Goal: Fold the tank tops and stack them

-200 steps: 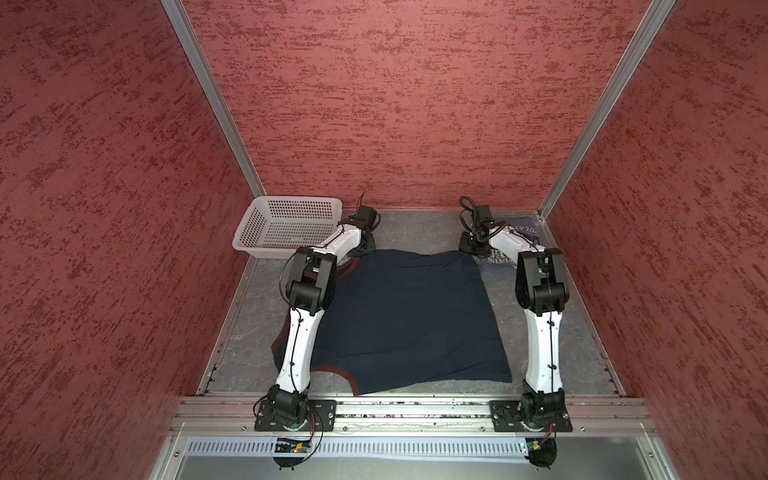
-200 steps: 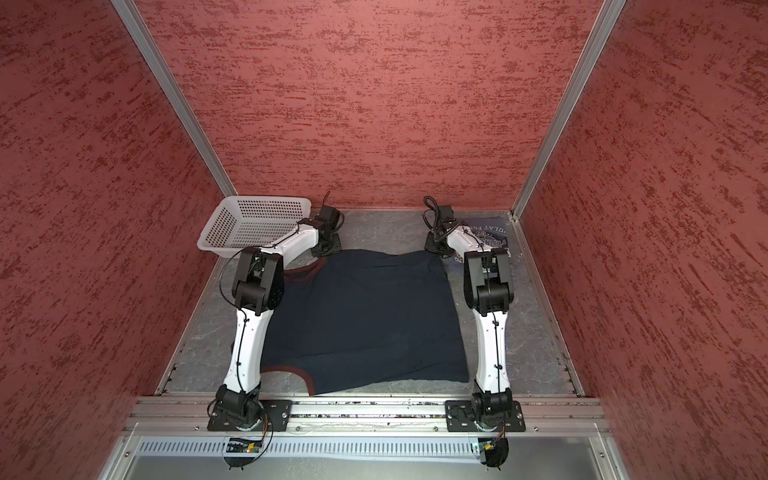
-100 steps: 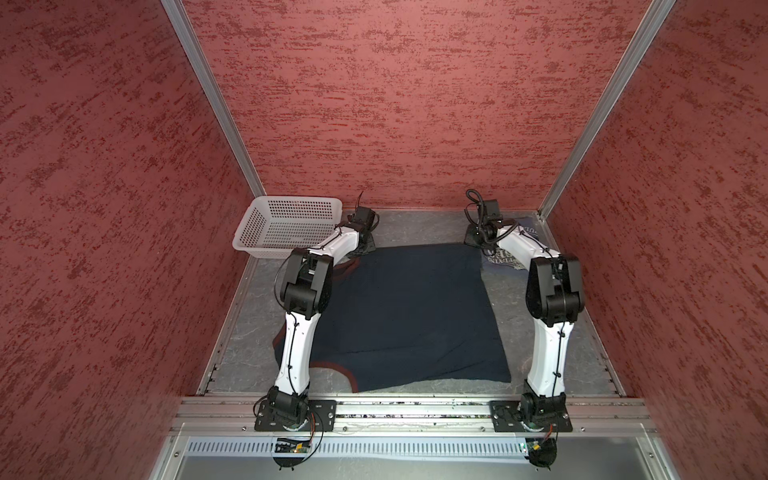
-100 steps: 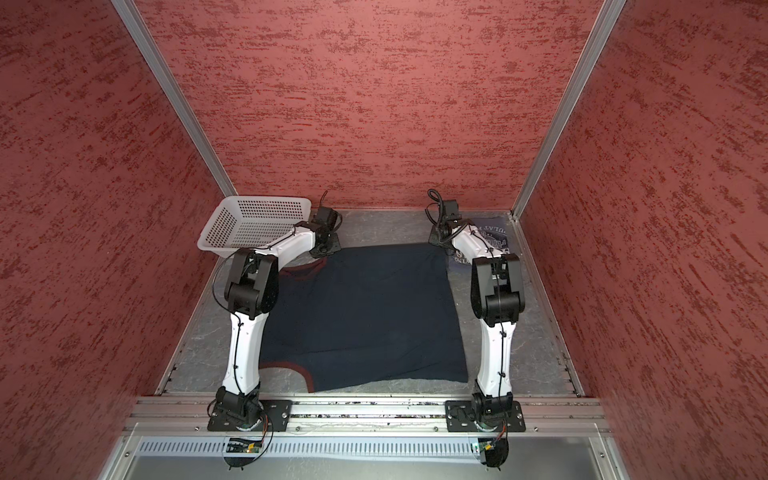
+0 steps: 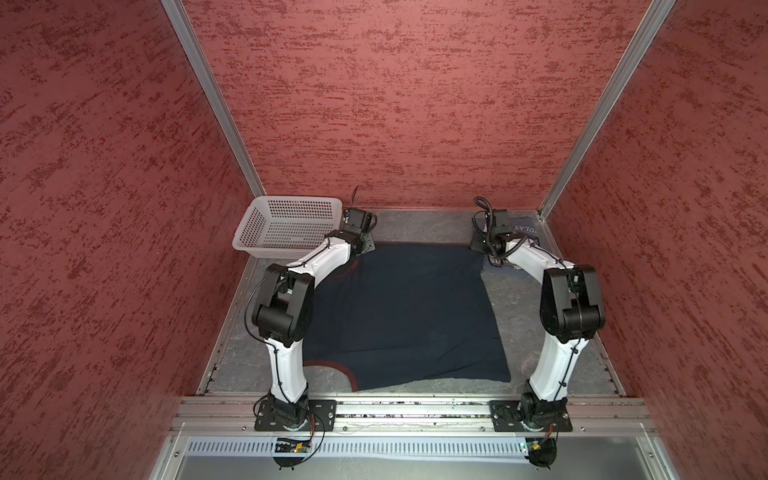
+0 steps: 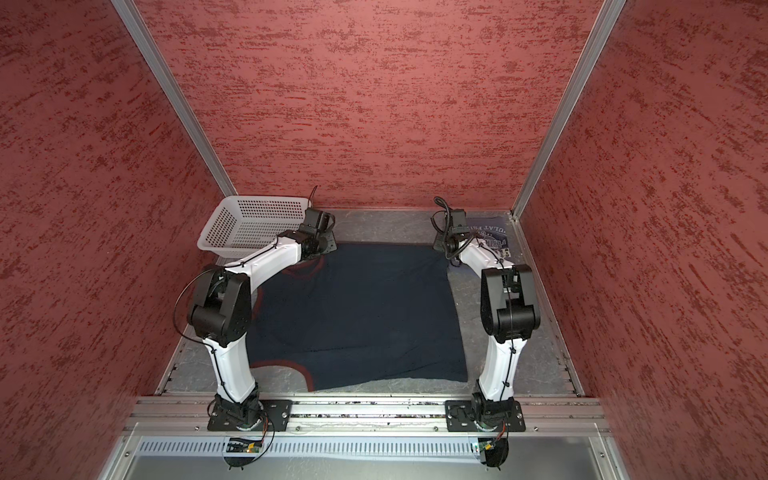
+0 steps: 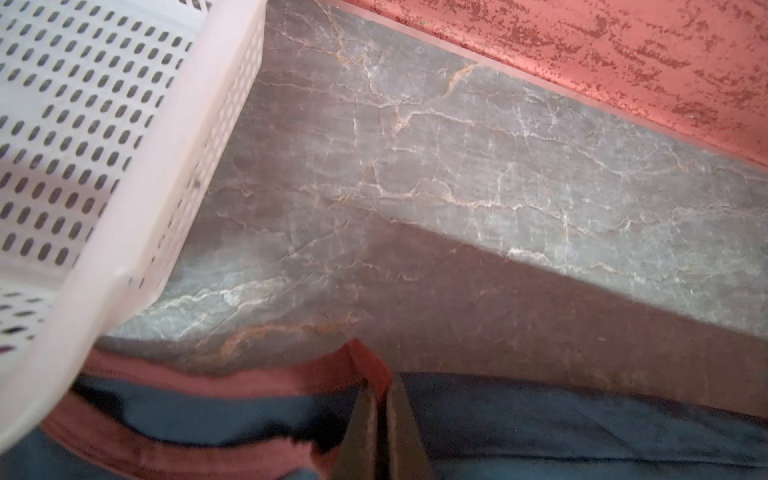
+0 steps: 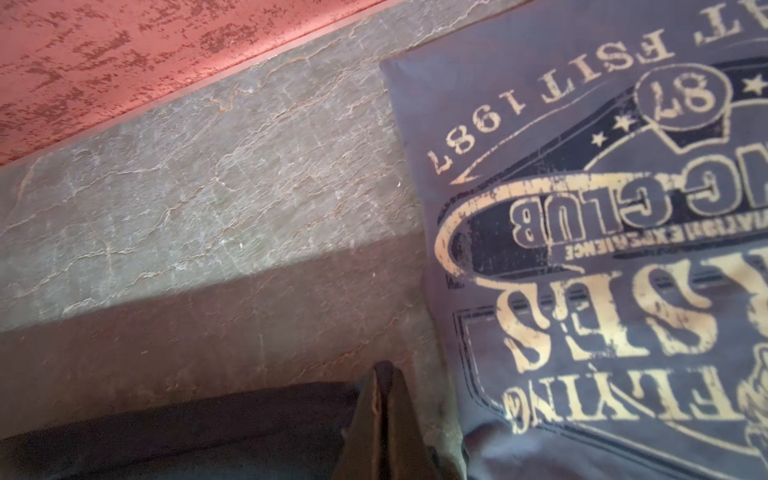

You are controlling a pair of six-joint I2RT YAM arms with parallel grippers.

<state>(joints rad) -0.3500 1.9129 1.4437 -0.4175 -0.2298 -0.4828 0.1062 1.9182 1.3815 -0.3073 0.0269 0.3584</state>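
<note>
Navy tank top [image 5: 399,307], maroon-trimmed, lies spread on the bench [image 5: 415,226] between both hands. Left hand [image 7: 380,390] is closed on one corner, beside a white basket [image 7: 124,166]; right hand [image 8: 384,374] is closed on another, just beside the slate-blue tank top [image 8: 602,249].

Left arm [image 5: 286,307] and right arm [image 5: 571,307] both stretched toward the far end, elbows raised and bowed outward, wrists pitched down, left end effector [image 7: 380,395] low, jaws pressed together, right end effector [image 8: 384,378] low, jaws likewise closed, the two well apart
</note>
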